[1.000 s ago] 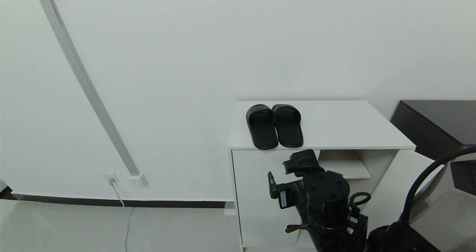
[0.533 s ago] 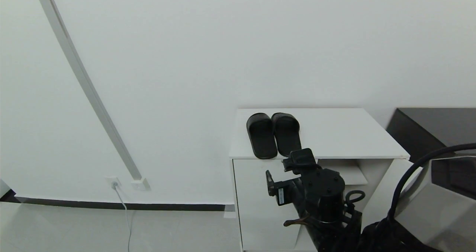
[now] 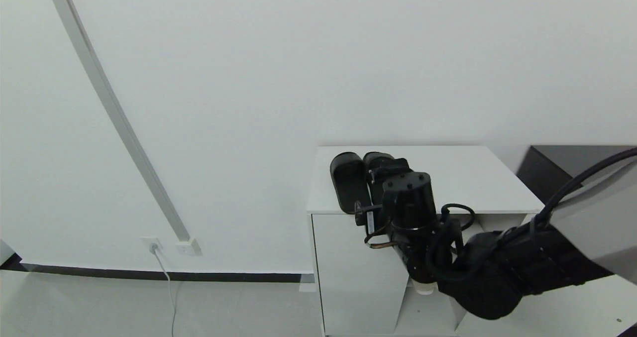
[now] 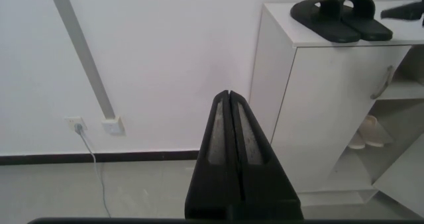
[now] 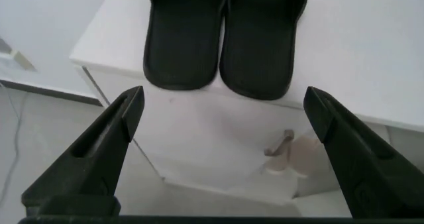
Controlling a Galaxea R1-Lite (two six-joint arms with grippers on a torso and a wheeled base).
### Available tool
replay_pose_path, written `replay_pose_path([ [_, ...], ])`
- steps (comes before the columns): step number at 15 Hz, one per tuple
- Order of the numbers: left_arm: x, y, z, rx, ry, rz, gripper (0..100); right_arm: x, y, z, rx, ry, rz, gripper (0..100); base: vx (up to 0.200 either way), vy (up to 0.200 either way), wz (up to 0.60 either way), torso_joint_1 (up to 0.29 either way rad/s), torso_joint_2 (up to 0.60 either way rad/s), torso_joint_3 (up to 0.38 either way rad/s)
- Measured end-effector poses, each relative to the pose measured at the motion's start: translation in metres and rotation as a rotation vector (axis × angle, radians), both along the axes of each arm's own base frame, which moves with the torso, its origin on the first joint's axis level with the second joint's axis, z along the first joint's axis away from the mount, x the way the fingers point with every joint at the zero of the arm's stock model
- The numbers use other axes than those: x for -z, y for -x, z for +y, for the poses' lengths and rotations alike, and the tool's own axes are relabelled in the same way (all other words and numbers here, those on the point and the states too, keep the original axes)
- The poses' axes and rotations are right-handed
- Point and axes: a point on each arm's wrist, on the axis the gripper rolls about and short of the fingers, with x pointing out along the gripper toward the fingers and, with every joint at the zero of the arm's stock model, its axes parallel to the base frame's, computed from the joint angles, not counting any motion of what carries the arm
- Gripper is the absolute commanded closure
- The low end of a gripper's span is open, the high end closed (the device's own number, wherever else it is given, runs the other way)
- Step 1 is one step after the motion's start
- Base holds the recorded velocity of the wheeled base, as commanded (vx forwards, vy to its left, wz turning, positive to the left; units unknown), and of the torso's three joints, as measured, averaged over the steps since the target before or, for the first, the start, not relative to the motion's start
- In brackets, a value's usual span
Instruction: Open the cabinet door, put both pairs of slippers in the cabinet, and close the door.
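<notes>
A pair of black slippers (image 3: 348,180) lies on the left part of the white cabinet's top (image 3: 448,177). My right gripper (image 3: 387,168) hangs just in front of them at the top's front edge and covers part of the right slipper. It is open (image 5: 223,98), with both black slippers (image 5: 222,38) between and beyond its fingers. The cabinet's right side stands open, and a pale pair of slippers (image 4: 368,132) sits on its lower shelf. My left gripper (image 4: 229,138) is shut and empty, low and well to the left of the cabinet (image 4: 318,111).
The cabinet's left door (image 3: 358,267) is closed, with a handle (image 4: 382,83) at its edge. A dark piece of furniture (image 3: 547,163) stands to the right of the cabinet. A wall socket with a cable (image 3: 152,242) and a slanted conduit (image 3: 109,108) are on the left wall, above open floor.
My right arm has moved a short way at nearly the same height, close to the black slippers. The head view shifted slightly at first.
</notes>
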Motion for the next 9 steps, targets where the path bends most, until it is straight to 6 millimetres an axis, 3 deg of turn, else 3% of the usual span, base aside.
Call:
replay_pose_path([
  [4,0.0,0.0,0.0,0.0,0.0,0.0,100,-0.033,0.005,-0.005,0.013,-0.068,0.13,0,0.0,0.0,0.0,0.0,0.0,0.0],
  [6,0.0,0.0,0.0,0.0,0.0,0.0,100,-0.042,0.007,-0.006,0.008,-0.097,0.116,0,0.2,0.0,0.0,0.005,0.0,0.002],
  [9,0.0,0.0,0.0,0.001,0.0,0.0,100,-0.039,0.008,-0.006,0.013,-0.127,0.129,0,0.2,0.0,0.0,-0.004,0.0,0.004],
])
